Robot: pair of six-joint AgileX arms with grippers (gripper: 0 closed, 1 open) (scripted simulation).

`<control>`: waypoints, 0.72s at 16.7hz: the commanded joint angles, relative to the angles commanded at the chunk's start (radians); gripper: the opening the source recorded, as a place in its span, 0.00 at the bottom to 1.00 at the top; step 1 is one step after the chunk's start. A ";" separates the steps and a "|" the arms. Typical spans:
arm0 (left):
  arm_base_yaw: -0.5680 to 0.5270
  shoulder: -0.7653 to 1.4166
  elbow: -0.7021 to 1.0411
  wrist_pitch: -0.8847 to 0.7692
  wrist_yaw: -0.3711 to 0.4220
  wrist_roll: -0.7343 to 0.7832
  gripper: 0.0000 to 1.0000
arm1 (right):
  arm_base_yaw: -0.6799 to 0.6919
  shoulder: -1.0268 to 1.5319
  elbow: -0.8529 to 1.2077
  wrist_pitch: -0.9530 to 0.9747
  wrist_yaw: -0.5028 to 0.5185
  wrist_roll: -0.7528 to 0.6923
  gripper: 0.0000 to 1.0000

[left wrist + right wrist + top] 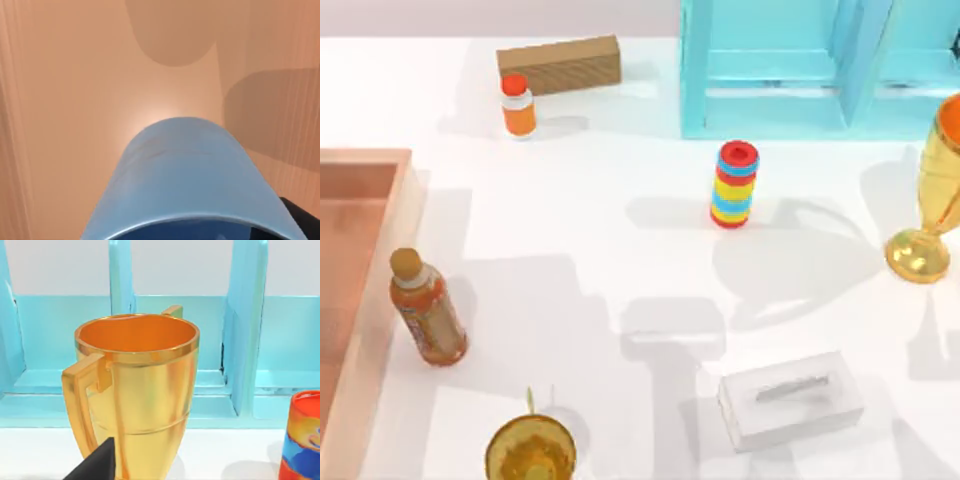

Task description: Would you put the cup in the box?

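Left wrist view, one cup [185, 175] seemingly over one box [65, 100]

No text, brand, number or sign can be read anywhere. The orange bottle [428, 318] near the table's left side carries a patterned label band, but its marks are too small to make out as letters. The small orange jar [518, 106] with a red cap, the brown cardboard box [560, 64] and the white tissue box [790, 398] show plain faces.
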 joint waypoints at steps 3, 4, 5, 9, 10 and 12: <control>0.004 0.002 -0.022 0.023 0.000 0.003 0.00 | 0.000 0.000 0.000 0.000 0.000 0.000 1.00; 0.004 0.002 -0.022 0.023 0.000 0.003 0.00 | 0.000 0.000 0.000 0.000 0.000 0.000 1.00; 0.004 0.002 -0.022 0.023 0.000 0.003 0.00 | 0.000 0.000 0.000 0.000 0.000 0.000 1.00; 0.004 0.002 -0.022 0.023 0.000 0.003 0.30 | 0.000 0.000 0.000 0.000 0.000 0.000 1.00; 0.004 0.002 -0.022 0.023 0.000 0.003 0.38 | 0.000 0.000 0.000 0.000 0.000 0.000 1.00; 0.004 0.002 -0.022 0.023 0.000 0.003 0.53 | 0.000 0.000 0.000 0.000 0.000 0.000 1.00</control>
